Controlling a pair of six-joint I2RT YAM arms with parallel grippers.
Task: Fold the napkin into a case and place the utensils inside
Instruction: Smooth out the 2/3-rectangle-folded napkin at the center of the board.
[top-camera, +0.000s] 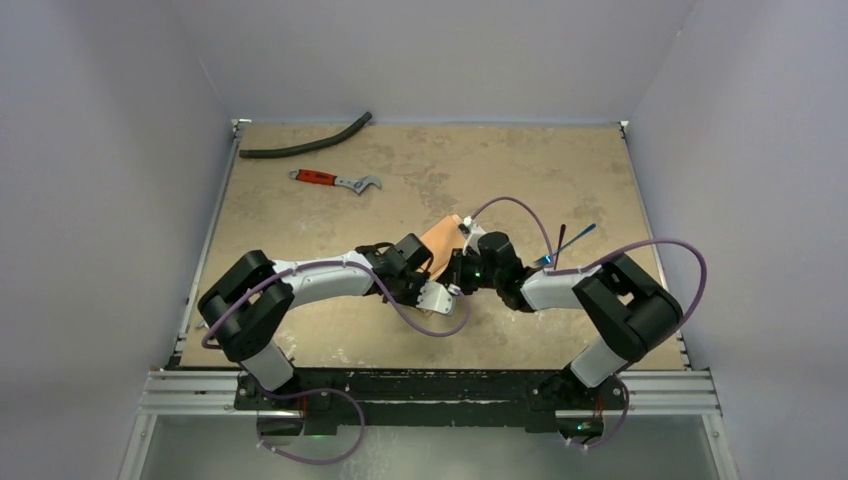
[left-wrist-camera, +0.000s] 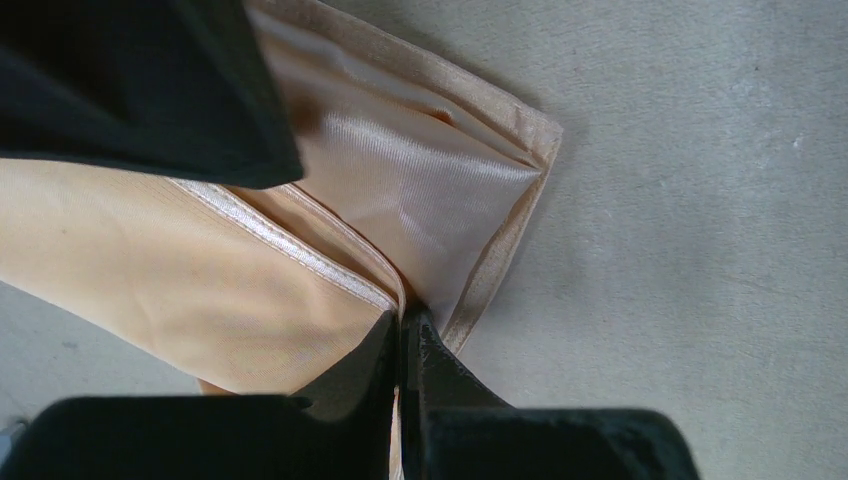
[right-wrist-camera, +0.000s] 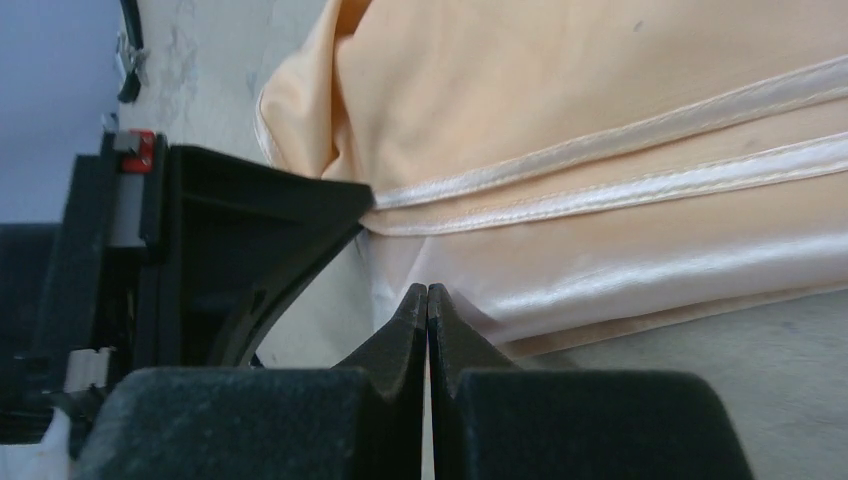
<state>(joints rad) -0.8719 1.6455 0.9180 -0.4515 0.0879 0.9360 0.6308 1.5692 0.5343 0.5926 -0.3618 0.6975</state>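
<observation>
Folding is in hand: the napkin (top-camera: 441, 240) lies mid-bench, partly doubled, left jaws pinching its hem, right jaws closed too, seemingly on its near edge. Next — carry the fold over, flatten. Fork (top-camera: 580, 233) and spoon (top-camera: 561, 240) lie right, untouched. Scuffed tan bench (top-camera: 450, 160), pale walls — hose (top-camera: 305, 145), wrench (top-camera: 335, 180) far left.

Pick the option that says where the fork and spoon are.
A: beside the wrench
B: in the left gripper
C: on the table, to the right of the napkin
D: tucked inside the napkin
C: the fork and spoon lie on the table right of the napkin, outside it.
</observation>
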